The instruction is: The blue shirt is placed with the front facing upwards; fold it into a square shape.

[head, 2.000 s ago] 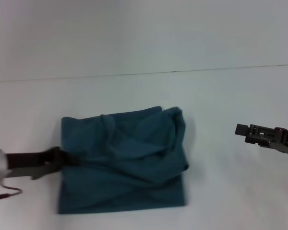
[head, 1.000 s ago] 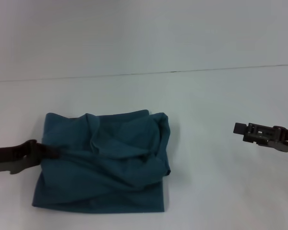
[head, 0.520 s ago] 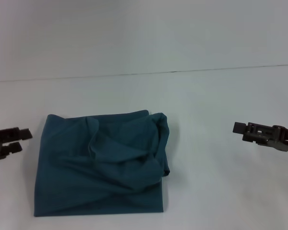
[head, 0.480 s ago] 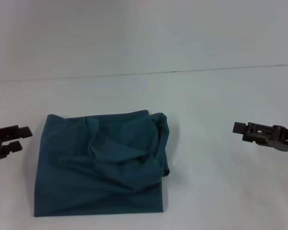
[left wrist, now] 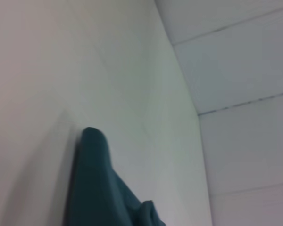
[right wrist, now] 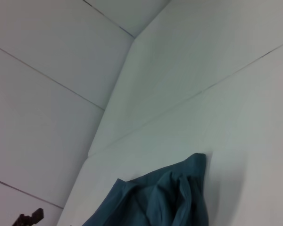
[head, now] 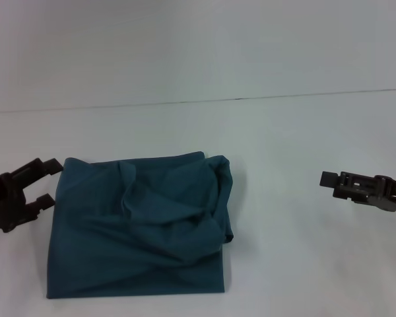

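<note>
White table (head: 284, 218), left tool (head: 47, 181) spread.

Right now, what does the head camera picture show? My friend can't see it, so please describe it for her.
A blue shirt, folded into a rumpled, roughly square bundle, lies on a white table. The left gripper, fingers apart, sits at the bundle's left edge; the right gripper hangs well off to the right.

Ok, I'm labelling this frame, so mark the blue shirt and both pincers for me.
blue shirt (head: 142, 231): head view, middle of the folded cloth.
left pincer (head: 48, 181): head view, gap between its open fingertips, beside the shirt's left edge.
right pincer (head: 329, 179): head view, its tip, well apart from the shirt.
</note>
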`<state>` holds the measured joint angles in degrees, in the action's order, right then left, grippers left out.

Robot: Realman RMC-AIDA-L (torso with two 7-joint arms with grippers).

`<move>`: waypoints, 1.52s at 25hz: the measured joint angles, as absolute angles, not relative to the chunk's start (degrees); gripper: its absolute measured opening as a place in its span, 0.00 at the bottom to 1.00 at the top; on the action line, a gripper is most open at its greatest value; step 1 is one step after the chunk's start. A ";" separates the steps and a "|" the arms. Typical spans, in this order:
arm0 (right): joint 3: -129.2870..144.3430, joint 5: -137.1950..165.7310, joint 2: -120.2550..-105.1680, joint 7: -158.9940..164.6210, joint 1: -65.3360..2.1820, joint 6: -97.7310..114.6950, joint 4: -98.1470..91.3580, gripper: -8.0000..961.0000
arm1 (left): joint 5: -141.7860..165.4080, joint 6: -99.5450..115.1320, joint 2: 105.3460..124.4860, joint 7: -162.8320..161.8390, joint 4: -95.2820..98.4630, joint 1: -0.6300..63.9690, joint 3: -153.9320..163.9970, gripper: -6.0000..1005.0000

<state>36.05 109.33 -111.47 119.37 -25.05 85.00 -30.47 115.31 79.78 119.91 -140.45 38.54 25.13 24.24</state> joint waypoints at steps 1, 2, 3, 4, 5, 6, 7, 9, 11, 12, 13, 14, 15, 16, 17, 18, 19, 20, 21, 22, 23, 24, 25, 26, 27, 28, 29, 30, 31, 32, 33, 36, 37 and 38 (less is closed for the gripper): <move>36.08 109.34 -111.40 119.42 -25.05 85.00 -30.35 0.84 | 115.23 79.23 119.93 -140.03 37.78 25.13 24.23 0.86; 36.10 109.33 -111.38 119.58 -25.05 85.00 -30.34 0.84 | 115.20 78.62 119.96 -139.42 36.88 25.11 24.22 0.87; 36.15 109.34 -111.38 119.75 -25.05 85.00 -30.34 0.84 | 115.18 78.31 119.98 -138.89 35.96 25.06 24.22 0.88; 36.17 109.35 -111.37 119.92 -25.05 85.00 -30.33 0.84 | 115.18 78.16 119.99 -138.53 35.44 25.04 24.21 0.89; 36.19 109.36 -111.37 120.01 -25.05 85.00 -30.33 0.84 | 115.16 77.66 119.99 -137.86 34.26 25.00 24.22 0.91; 36.20 109.38 -111.38 120.03 -25.05 85.00 -30.33 0.84 | 115.18 77.30 119.99 -137.55 33.48 24.97 24.33 0.92; 36.21 109.39 -111.41 120.04 -25.06 84.93 -30.33 0.84 | 115.29 76.58 119.98 -137.18 32.63 25.00 24.61 0.93; 36.21 109.50 -111.47 120.05 -25.14 84.75 -30.32 0.84 | 115.61 75.10 120.04 -136.72 31.23 25.26 25.69 0.93; 36.21 109.79 -111.49 120.06 -25.27 84.74 -30.32 0.84 | 115.31 74.82 120.26 -136.09 31.22 25.44 26.64 0.93; 36.21 109.90 -111.48 120.06 -25.33 84.78 -30.32 0.84 | 115.31 74.82 120.26 -136.09 31.22 25.44 26.64 0.93; 36.22 110.00 -111.46 120.07 -25.41 84.86 -30.32 0.84 | 115.00 75.22 120.26 -135.93 31.71 25.39 26.57 0.93; 36.21 110.02 -111.41 120.09 -25.44 84.93 -30.32 0.84 | 114.68 76.53 120.26 -135.92 33.08 25.14 25.86 0.93; 36.21 110.02 -111.38 120.11 -25.49 84.94 -30.32 0.84 | 114.47 77.84 120.28 -136.06 34.29 24.83 25.11 0.93; 36.21 110.03 -111.33 120.13 -25.52 84.93 -30.32 0.84 | 114.28 79.31 120.27 -136.35 35.86 24.45 24.16 0.93; 36.21 110.04 -111.31 120.14 -25.55 84.94 -30.32 0.84 | 114.22 80.90 120.28 -136.70 37.03 24.10 23.09 0.93; 36.21 110.04 -111.31 120.14 -25.56 84.94 -30.32 0.84 | 114.20 81.99 120.29 -136.92 37.72 23.82 22.34 0.93; 36.21 110.04 -111.32 120.14 -25.58 84.94 -30.32 0.84 | 114.16 83.23 120.30 -137.09 38.17 23.47 21.37 0.93; 36.21 110.04 -111.33 120.14 -25.59 84.95 -30.32 0.84 | 114.15 84.04 120.29 -137.15 38.25 23.23 20.81 0.93; 36.21 110.04 -111.37 120.14 -25.62 84.94 -30.32 0.84 | 114.15 84.65 120.29 -137.19 38.17 23.00 20.39 0.93; 36.21 110.04 -111.43 120.14 -25.70 84.94 -30.32 0.84 | 114.25 84.96 120.31 -137.19 37.75 22.82 20.35 0.93; 36.21 110.04 -111.44 120.15 -25.79 84.94 -30.32 0.84 | 114.51 85.10 120.36 -137.05 36.81 22.64 20.37 0.93; 36.21 110.04 -111.48 120.15 -25.92 84.94 -30.32 0.84 | 114.68 85.09 120.44 -136.95 36.29 22.55 20.47 0.93; 36.21 110.04 -111.50 120.15 -26.02 84.95 -30.32 0.84 | 114.83 84.79 120.50 -136.62 35.36 22.54 20.72 0.93; 36.21 110.05 -111.50 120.15 -26.12 84.96 -30.32 0.84 | 114.99 84.32 120.63 -136.21 34.26 22.54 21.20 0.93; 36.21 110.14 -111.52 120.17 -26.20 84.96 -30.32 0.84 | 115.05 83.73 120.72 -135.78 33.31 22.61 21.76 0.93; 36.21 110.32 -111.53 120.21 -26.29 84.97 -30.32 0.84 | 115.06 82.77 120.82 -135.32 32.23 22.80 22.78 0.93; 36.21 110.57 -111.55 120.25 -26.38 84.98 -30.32 0.84 | 115.07 81.83 120.95 -135.07 31.60 22.98 23.71 0.93; 36.21 110.93 -111.58 120.27 -26.47 84.99 -30.32 0.84 | 115.07 80.83 121.09 -134.87 31.15 23.24 24.74 0.93; 36.21 111.35 -111.58 120.29 -26.61 84.99 -30.32 0.84 | 115.09 79.89 121.28 -134.78 30.86 23.51 25.87 0.93; 36.21 111.92 -111.59 120.32 -26.79 85.01 -30.32 0.84 | 115.09 79.31 121.46 -134.74 30.81 23.85 26.86 0.93; 36.21 112.58 -111.59 120.40 -27.02 85.05 -30.32 0.84 | 115.09 79.44 121.49 -134.74 30.97 24.02 27.25 0.93; 36.20 115.52 -111.41 120.74 -28.41 86.08 -30.70 0.84 | 114.37 83.60 121.43 -134.92 34.99 23.52 26.54 0.93; 36.21 116.76 -111.22 120.81 -29.10 86.96 -30.99 0.84 | 114.12 85.61 121.45 -135.13 37.34 22.94 25.65 0.93; 36.21 117.70 -110.94 120.86 -29.98 87.68 -31.37 0.84 | 113.93 87.20 121.44 -135.35 39.65 22.44 24.65 0.93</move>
